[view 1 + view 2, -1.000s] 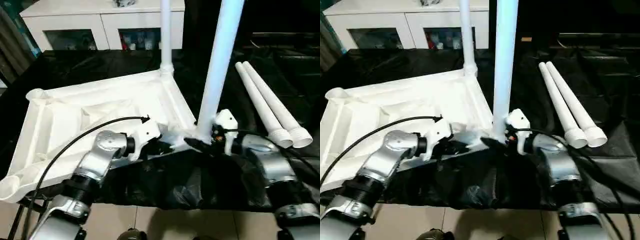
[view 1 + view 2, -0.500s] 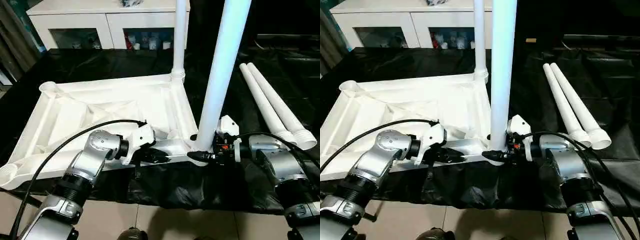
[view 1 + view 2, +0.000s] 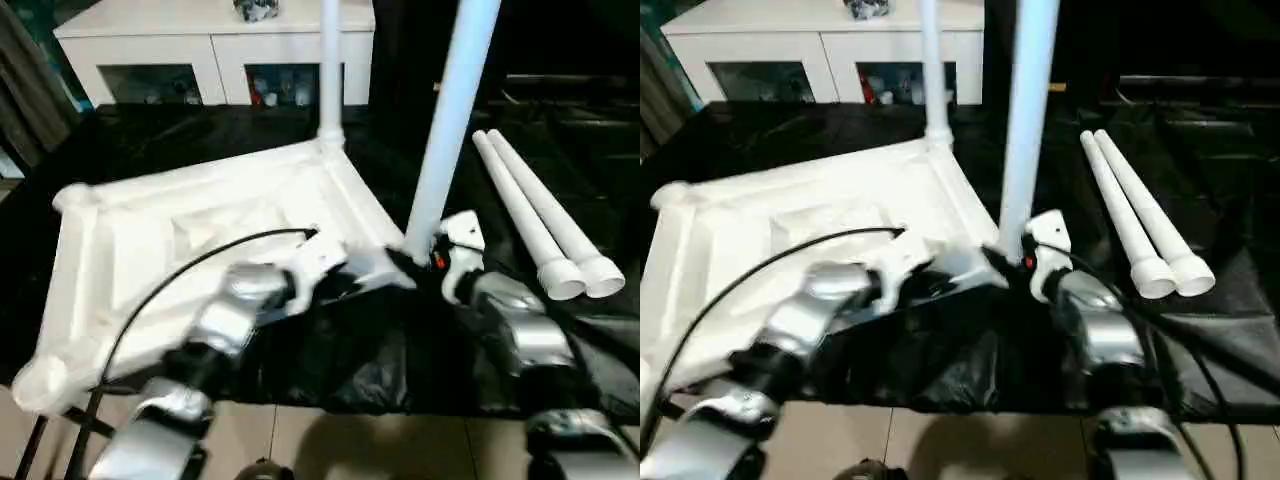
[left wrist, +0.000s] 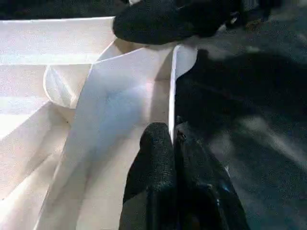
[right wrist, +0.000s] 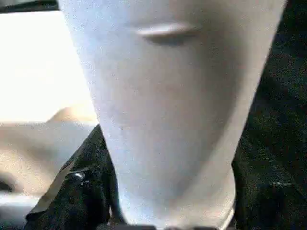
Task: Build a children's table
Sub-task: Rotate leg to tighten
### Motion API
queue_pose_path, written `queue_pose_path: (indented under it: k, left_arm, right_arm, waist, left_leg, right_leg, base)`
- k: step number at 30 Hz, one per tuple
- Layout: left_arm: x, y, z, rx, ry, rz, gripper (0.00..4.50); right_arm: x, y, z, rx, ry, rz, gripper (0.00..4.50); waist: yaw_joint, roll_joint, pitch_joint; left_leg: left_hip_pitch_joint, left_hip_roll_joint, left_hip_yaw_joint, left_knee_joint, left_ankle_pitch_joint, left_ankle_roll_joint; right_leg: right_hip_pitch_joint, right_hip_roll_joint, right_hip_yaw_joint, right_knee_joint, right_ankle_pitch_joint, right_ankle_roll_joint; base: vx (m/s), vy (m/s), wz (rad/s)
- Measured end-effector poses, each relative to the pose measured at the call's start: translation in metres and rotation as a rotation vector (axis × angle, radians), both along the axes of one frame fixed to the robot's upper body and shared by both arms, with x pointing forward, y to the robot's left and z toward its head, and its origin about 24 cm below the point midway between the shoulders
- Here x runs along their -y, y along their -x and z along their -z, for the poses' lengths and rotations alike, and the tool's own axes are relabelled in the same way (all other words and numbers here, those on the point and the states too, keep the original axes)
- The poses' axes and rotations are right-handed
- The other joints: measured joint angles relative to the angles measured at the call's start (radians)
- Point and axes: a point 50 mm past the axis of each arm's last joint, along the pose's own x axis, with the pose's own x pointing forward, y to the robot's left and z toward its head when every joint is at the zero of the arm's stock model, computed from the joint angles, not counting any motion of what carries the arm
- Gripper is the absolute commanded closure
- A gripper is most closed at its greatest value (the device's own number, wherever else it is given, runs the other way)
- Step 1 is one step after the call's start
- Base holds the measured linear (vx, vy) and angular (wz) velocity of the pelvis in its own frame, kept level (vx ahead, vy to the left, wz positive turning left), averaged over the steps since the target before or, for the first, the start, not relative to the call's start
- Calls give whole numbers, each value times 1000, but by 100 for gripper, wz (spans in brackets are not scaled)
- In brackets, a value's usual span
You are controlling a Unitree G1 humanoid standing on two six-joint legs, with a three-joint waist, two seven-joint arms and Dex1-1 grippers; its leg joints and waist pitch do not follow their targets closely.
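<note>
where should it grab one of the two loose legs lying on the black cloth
Grip the outer of the loose legs mid-shaft, coming from above. They lie flat and side by side, touching, so one finger has to wedge between them. The shaft is slim and round; the flared end is wider.

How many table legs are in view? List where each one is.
4. One leg stands in the tabletop's far corner socket. A second leg is upright at the near corner, at the right gripper. Two legs lie side by side on the black cloth, right.

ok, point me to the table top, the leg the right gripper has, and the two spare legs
table top [image 3: 150, 240], left eye view, ribbed underside
held leg [image 3: 445, 140], left eye view, mid shaft
spare legs [image 3: 540, 225], left eye view, shafts
</note>
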Motion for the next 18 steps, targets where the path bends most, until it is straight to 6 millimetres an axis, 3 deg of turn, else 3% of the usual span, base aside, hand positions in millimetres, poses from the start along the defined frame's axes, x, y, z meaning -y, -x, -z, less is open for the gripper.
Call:
queue_pose_path:
  k: [3,4,8,9,15,18]
  left_arm:
    - [5,0,0,6,2,-13,450]
    - [5,0,0,7,3,-15,450]
    - [3,0,-1,8,9,-17,450]
    - [3,0,-1,7,10,-12,450]
    - [-12,4,-2,-4,25,29,450]
    - [-21,7,-4,-7,24,89,450]
  right_arm:
    - [-4,-3,0,21,19,53,178]
    - [-7,-3,0,28,17,66,122]
    - [-11,-5,-2,30,-13,71,95]
    - [-11,-5,-2,31,-13,69,64]
    - [-12,0,-2,59,25,-87,57]
    - [-9,3,-4,62,51,-219,57]
  waist:
    - [0,3,-1]
    - [-1,4,-2]
    - [-2,4,-2]
    - [-2,4,-2]
    - [-16,4,-1]
    - [-18,5,0]
  left_leg:
    - [0,-1,0,-5,0,0]
    - [0,-1,0,-6,0,0]
    - [0,-1,0,-10,0,0]
    - [0,-1,0,-10,0,0]
    - [-3,-1,0,-13,0,0]
    - [-10,-1,0,-12,2,4]
  right_leg:
    - [0,0,0,-5,1,1]
    - [0,0,0,-5,1,0]
    - [-1,0,0,-5,2,0]
    - [-1,0,-1,-5,2,0]
    - [-4,0,-1,-5,0,2]
    - [-10,0,-3,-4,0,2]
  base:
    - [0,0,0]
    - [0,0,0]
    - [0,0,0]
    - [0,0,0]
    - [0,0,0]
    - [0,0,0]
